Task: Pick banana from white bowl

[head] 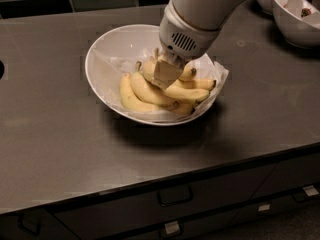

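Gripper [167, 71] resting inside the white bowl [107, 54], centre frame.
It is sitting on the bananas [150, 91] piled there; whether it is clamped cannot be told. A shallow hold is risking a slip, or snagging the paper lining [220, 76].

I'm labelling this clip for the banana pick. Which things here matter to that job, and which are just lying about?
Job: bananas; white bowl with paper lining; end effector, down among the bananas.
Lying about: smaller white bowls at the far right; drawers below.
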Action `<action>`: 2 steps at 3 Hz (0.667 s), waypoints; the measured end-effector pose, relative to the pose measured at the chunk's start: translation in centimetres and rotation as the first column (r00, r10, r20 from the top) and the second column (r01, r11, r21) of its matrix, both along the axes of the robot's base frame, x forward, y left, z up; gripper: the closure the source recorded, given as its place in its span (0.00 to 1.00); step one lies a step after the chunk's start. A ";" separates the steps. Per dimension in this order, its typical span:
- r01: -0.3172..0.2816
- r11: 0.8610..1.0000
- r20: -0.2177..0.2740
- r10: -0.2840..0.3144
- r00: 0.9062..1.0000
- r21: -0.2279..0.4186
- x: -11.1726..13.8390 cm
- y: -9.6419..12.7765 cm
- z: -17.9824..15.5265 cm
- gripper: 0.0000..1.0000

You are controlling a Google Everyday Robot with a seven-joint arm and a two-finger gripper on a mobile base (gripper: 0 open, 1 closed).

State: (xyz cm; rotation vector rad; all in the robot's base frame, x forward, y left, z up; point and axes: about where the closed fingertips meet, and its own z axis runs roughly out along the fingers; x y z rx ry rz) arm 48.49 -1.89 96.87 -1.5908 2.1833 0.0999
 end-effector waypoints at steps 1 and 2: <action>-0.051 0.997 0.075 0.046 0.996 0.062 -1.2 -0.1 1.8 1.00; -0.105 0.987 0.136 0.088 0.987 0.120 -2.2 -0.5 3.5 1.00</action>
